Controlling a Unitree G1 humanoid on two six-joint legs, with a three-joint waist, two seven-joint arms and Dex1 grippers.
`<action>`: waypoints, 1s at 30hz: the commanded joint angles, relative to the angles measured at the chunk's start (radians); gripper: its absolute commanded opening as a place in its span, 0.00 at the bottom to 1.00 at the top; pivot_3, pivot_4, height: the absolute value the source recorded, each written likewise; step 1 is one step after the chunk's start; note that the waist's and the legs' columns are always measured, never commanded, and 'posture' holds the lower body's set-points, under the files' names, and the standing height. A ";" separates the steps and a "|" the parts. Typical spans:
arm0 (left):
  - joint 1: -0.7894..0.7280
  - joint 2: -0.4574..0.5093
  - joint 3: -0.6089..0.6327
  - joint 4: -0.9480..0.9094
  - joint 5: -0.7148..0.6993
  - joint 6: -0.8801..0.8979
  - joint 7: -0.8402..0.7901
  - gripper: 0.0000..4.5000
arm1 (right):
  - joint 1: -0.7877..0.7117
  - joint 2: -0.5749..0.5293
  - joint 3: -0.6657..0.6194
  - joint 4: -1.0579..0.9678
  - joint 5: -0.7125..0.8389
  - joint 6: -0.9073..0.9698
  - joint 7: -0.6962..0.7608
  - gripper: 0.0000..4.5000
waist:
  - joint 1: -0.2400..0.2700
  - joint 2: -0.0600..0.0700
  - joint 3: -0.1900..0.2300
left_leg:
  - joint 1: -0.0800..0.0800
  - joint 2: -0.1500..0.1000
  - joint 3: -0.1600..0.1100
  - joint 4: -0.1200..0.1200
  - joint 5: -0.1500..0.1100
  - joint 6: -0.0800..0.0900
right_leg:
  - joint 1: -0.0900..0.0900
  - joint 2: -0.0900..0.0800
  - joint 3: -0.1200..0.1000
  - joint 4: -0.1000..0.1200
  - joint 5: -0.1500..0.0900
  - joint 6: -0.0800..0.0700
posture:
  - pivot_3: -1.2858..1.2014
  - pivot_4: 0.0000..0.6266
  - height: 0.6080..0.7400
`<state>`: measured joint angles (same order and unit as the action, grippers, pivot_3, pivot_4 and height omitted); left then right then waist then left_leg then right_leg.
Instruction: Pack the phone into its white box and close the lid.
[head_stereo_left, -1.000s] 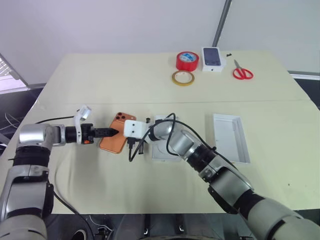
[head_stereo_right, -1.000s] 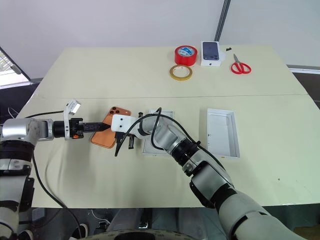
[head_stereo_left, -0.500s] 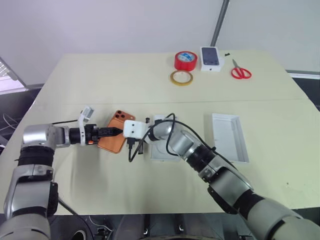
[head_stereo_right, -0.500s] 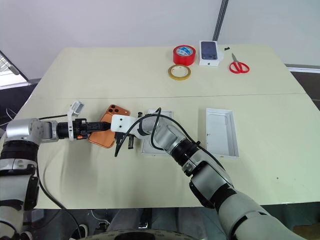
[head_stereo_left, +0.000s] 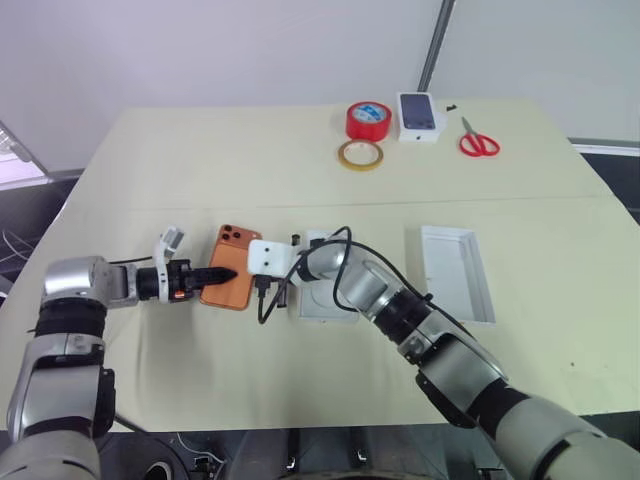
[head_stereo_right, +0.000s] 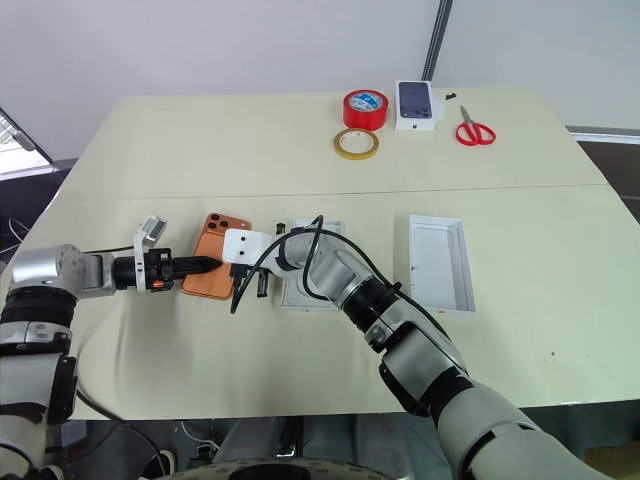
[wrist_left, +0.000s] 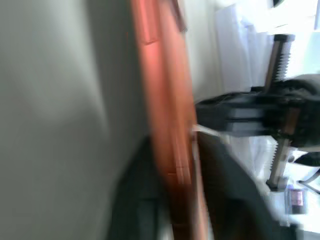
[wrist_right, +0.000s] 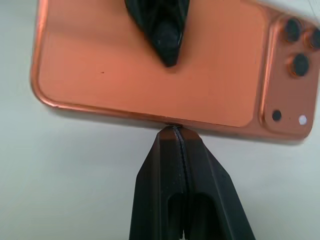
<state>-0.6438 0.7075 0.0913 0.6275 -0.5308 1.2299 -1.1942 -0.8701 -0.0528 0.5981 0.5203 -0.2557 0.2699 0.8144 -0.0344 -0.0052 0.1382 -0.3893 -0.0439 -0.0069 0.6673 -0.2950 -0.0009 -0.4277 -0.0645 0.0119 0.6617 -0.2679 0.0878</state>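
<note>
Leftmost on the tabletop (head_stereo_left: 150, 180), the left gripper (head_stereo_left: 222, 272) pinches the orange phone (head_stereo_left: 229, 281) by its edge, as its wrist view confirms, while the right gripper (wrist_right: 174, 131), fingers pressed together, touches the phone's opposite edge, beside the white box (head_stereo_left: 322, 300) and, farther right, the lid (head_stereo_left: 457, 273).

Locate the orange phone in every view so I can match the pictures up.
Left eye view: the phone lies left of centre on the table, pinched by the left gripper.
Right eye view: left of centre, just left of the white box.
Left wrist view: edge-on orange strip between the fingers.
Right wrist view: orange back across the upper part.
Shared landmark: its camera bump.
</note>
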 joint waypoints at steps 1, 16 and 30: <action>0.020 0.009 0.003 -0.014 -0.001 0.004 0.018 0.01 | -0.002 -0.009 -0.016 -0.003 -0.012 0.001 -0.006 0.00 | -0.006 0.000 0.000 | 0.000 0.000 0.000 0.000 0.000 0.000 | 0.000 0.000 0.000 0.000 0.000 0.000 | 0.52 0.24 1.00; 0.078 -0.093 0.322 -0.112 -0.197 0.200 0.207 0.00 | 0.175 -0.208 -0.257 -0.477 0.375 0.141 0.304 0.67 | -0.004 -0.008 0.005 | -0.003 0.001 0.000 0.000 -0.002 0.004 | -0.003 0.000 0.000 -0.001 0.000 0.000 | 0.52 0.24 1.00; 0.088 -0.232 0.452 -0.281 -0.259 0.223 0.441 0.00 | 0.531 -0.508 -0.244 -0.652 0.273 -0.237 0.292 0.59 | 0.018 -0.010 0.007 | -0.003 0.004 0.000 -0.002 -0.001 0.001 | 0.000 0.002 0.000 -0.009 0.000 0.000 | 0.52 0.24 1.00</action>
<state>-0.5317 0.4670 0.5395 0.3694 -0.7673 1.4739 -0.7502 -0.3491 -0.5504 0.3449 -0.1291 0.0397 0.0862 1.1189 -0.0169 -0.0154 0.1451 -0.3929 -0.0400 -0.0068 0.6657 -0.2956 -0.0006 -0.4281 -0.0623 0.0118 0.6525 -0.2678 0.0880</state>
